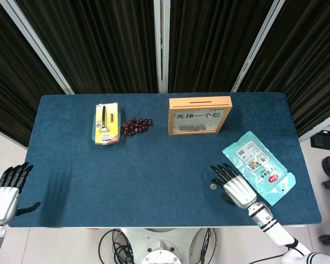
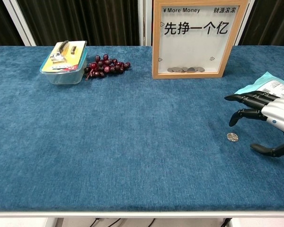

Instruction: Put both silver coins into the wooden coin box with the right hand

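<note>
The right hand [image 2: 267, 113] is hovering just beside the silver coin [image 2: 232, 137], fingers spread wide, holding nothing, well below the wooden coin box [image 2: 195, 38].

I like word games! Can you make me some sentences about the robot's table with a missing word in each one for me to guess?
1. The silver coin lies on the blue table just in front of the robot's ____ hand.
2. The wooden coin box already has some ____ at the bottom of its window.
3. The dark red grapes lie between the coin box and a clear plastic ____ with a yellow card on top.

Missing words: right; coins; container
</note>
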Robot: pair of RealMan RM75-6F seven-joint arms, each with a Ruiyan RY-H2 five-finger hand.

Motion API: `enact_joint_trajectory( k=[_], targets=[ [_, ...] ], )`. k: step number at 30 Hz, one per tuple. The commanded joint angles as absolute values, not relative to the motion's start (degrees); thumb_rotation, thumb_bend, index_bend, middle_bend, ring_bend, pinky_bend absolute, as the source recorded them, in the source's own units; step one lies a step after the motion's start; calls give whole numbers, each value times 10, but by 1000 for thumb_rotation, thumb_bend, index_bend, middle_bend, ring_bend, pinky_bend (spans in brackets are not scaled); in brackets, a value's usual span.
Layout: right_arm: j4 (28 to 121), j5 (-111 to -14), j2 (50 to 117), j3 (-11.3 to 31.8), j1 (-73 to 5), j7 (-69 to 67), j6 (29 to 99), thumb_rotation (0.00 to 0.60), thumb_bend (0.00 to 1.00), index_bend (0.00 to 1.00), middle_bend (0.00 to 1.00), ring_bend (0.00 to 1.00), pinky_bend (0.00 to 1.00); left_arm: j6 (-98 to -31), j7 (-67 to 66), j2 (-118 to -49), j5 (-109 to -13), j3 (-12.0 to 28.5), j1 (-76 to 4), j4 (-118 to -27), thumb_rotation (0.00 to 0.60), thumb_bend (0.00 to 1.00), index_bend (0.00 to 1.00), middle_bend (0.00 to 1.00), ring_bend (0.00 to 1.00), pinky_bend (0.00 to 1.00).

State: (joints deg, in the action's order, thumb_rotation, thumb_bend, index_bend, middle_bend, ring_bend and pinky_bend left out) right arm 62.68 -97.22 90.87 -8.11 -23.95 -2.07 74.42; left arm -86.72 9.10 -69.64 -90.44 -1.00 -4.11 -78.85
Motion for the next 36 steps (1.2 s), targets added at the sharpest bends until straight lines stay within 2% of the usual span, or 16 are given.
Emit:
enact_joint_trajectory(
  k=[1, 10, 17, 36],
  targets=[
    [618, -972, 915, -77, -239, -25, 742, 600, 307, 318, 0, 0, 0, -866, 92, -696, -904, -10, -41, -787, 600, 14, 0, 0, 0, 0],
    [595, -975, 931, -76, -234, -37, 738, 600, 327, 321, 0, 0, 0, -862, 97, -699, -902, -10, -43, -780, 600, 14, 0, 0, 0, 0],
    [580, -976, 941, -72, -231, -49, 739, 600, 327, 374, 0, 0, 0, -860, 101, -702, -900, -10, -42, -776, 600, 15, 0, 0, 0, 0],
    [570, -978, 952, -66, -230, -50, 733, 600, 327, 387, 1, 0, 0, -858, 106, -702, -901, -10, -44, -770, 600, 14, 0, 0, 0, 0]
  ],
)
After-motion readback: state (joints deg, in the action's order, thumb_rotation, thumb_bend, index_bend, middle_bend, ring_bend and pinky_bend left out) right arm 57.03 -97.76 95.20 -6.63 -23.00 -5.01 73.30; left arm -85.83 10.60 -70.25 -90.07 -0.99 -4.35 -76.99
